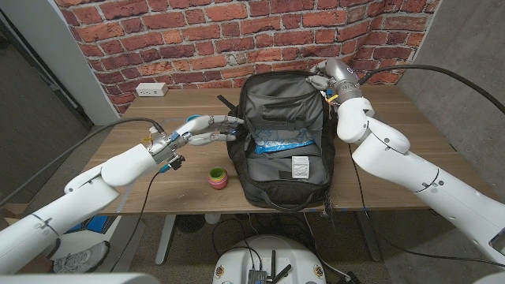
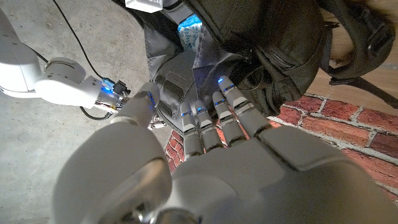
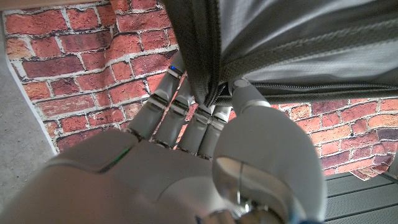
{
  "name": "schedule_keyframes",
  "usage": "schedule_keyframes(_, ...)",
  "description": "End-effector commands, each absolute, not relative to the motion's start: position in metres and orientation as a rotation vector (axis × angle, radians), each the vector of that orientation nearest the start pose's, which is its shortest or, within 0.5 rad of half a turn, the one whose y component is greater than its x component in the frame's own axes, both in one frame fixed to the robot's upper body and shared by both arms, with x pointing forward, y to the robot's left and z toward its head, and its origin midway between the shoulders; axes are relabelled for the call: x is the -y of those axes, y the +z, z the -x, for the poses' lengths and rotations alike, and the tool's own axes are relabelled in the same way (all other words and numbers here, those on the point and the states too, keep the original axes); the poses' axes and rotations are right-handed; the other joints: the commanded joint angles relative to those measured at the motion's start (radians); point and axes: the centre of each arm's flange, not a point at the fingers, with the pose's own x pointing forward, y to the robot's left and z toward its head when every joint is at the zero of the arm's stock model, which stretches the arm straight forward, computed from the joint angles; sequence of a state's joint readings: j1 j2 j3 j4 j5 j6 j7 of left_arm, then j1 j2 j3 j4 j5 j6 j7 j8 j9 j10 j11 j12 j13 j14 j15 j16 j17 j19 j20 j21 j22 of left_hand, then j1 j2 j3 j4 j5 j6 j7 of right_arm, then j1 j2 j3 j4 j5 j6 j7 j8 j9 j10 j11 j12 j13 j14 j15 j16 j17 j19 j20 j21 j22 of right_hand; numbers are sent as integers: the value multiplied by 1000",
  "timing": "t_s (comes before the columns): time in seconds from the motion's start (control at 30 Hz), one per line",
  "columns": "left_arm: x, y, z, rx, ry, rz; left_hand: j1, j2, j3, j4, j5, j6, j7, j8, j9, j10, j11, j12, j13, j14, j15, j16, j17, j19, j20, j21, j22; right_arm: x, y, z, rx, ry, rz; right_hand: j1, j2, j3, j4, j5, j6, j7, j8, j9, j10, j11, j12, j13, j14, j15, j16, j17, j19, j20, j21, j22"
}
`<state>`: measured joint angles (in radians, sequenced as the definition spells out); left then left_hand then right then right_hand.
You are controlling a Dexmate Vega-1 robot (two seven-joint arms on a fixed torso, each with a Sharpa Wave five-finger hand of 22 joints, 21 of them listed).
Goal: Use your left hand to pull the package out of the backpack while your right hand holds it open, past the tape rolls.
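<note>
- The package [image 1: 278,145] lay inside the open backpack [image 1: 286,142], mostly hidden by its folds; only blue-and-white wrapping showed.
- The left hand [image 1: 203,129] reached level toward the backpack's side, fingers [image 2: 214,118] spread and empty, tips at the fabric.
- The right hand [image 1: 331,77] pinched the backpack's top edge.
- Tape rolls [image 1: 218,178] sat stacked on the wooden bench [image 1: 150,185], beside the backpack; brick wall [image 1: 197,39] behind.

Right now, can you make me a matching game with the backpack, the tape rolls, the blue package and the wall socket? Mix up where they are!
Things:
1. backpack
2. tape rolls
3. blue package
4. wall socket

Places:
A. inside the open bag
B. on the table, at its far left corner
C. on the table, by the bag's left side
D. middle of the table, top flap gripped by the right robot hand

Pairs: 1-D, 2-C, 3-A, 4-B
</note>
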<state>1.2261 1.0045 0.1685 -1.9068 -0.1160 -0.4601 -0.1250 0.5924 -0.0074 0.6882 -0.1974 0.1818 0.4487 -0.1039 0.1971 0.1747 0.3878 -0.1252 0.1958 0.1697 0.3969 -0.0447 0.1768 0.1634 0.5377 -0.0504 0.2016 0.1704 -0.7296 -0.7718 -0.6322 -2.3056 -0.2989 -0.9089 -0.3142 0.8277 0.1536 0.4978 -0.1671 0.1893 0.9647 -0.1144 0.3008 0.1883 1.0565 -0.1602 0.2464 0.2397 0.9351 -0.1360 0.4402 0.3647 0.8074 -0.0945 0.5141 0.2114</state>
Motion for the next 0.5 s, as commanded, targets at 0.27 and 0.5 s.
schedule_keyframes(0.27,-250,12,-473,944,-606,-1030,56,1,-9,2,10,8,-6,-5,4,10,-4,-2,6,11,-118,1,0,31,-78,9,4,184,121,-493,670,-374,982,12,5,6,0,6,10,0,-6,6,10,1,-4,3,11,-81,-3,5,5,-120,12,2)
schedule_keyframes(0.5,-245,16,-470,978,-622,-1043,76,0,-13,3,10,13,-9,-5,4,10,-4,-3,6,7,-120,-1,1,30,-83,8,5,183,122,-495,673,-374,982,13,4,6,0,6,12,0,-8,6,8,0,-6,3,10,-81,-6,5,3,-120,15,1)
